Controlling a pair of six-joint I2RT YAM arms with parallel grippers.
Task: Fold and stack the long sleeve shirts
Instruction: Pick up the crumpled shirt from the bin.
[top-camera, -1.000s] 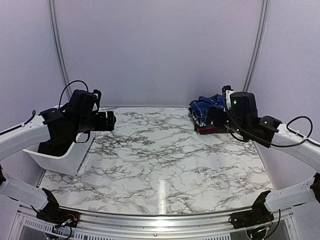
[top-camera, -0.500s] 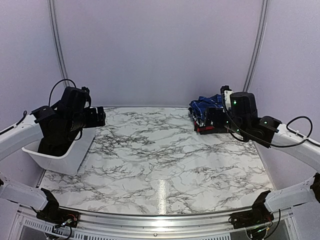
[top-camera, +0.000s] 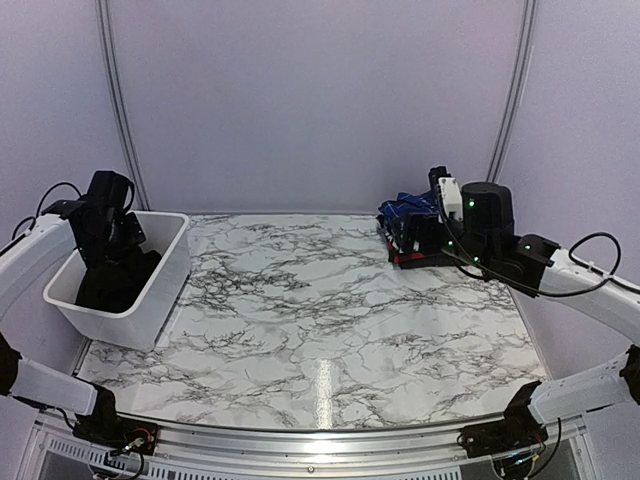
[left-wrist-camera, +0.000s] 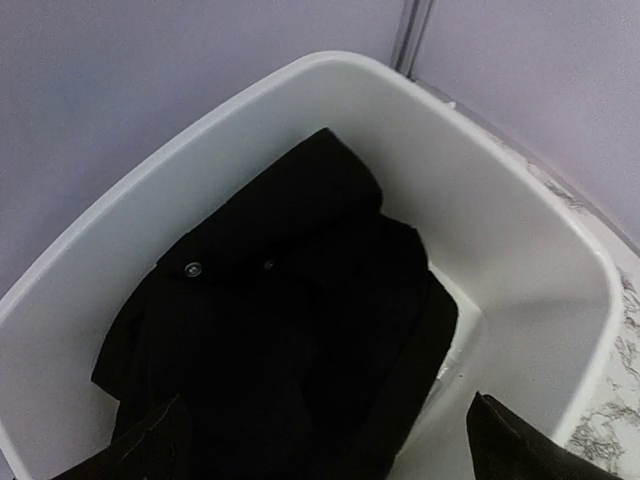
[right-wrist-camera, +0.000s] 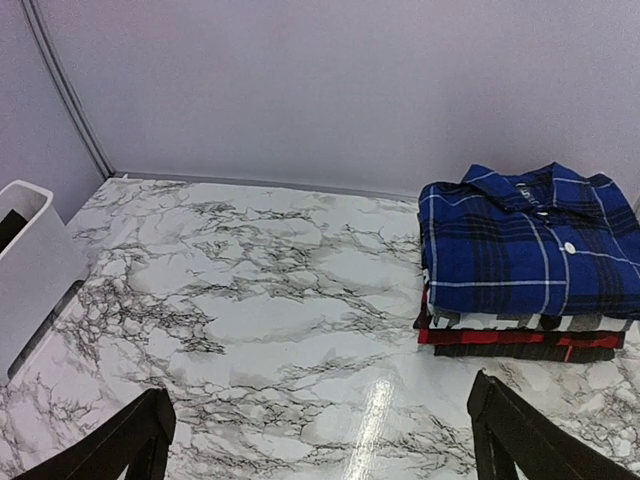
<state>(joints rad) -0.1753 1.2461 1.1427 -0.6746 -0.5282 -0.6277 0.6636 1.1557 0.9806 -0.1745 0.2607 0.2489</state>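
Observation:
A black long-sleeve shirt (left-wrist-camera: 290, 300) lies crumpled in the white basket (left-wrist-camera: 530, 270); it also shows in the top view (top-camera: 115, 280). My left gripper (left-wrist-camera: 325, 440) hangs open above it, empty. A stack of folded plaid shirts, blue-and-white on top (right-wrist-camera: 530, 240) over black-and-white and red (right-wrist-camera: 520, 340), sits at the table's far right, also in the top view (top-camera: 410, 225). My right gripper (right-wrist-camera: 320, 440) is open and empty over the marble table, beside the stack.
The white basket (top-camera: 150, 300) stands at the table's left edge. The marble table (top-camera: 330, 310) lies between basket and stack. Lilac walls close in at the back and sides.
My left arm has swung left from over the table's edge to above the basket, its wrist now pointing down into it. The right arm has shifted only slightly.

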